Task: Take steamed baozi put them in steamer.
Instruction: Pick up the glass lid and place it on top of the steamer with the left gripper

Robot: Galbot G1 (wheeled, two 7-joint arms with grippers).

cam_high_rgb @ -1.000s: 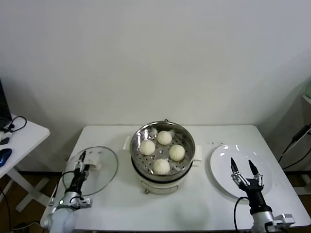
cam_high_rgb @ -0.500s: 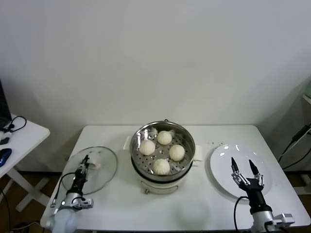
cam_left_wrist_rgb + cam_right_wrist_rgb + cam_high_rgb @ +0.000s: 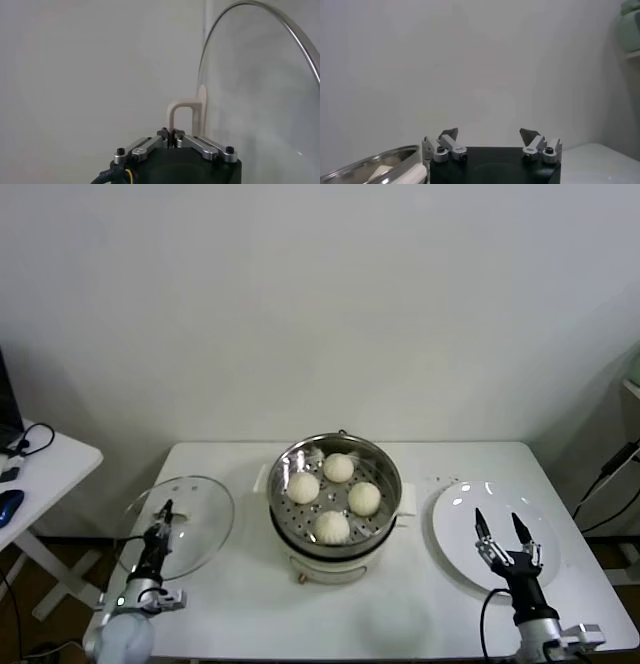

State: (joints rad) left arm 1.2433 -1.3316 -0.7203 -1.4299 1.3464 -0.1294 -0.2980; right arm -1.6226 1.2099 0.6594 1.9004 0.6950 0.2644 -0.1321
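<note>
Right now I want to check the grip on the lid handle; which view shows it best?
The left wrist view: the left gripper has its fingers shut on the white lid handle, close up. The head view shows the glass lid tilted, the handle tiny. The right wrist view does not show it.

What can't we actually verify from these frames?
- Whether the glass lid is fully off the table: head view, the left gripper shut on the lid handle covers its near rim; left wrist view cuts the lid off at the edges.
- Underside of the four baozi in the steamer: head view shows tops only.
- Plate surface under the open right gripper: head view, hidden by the fingers.
</note>
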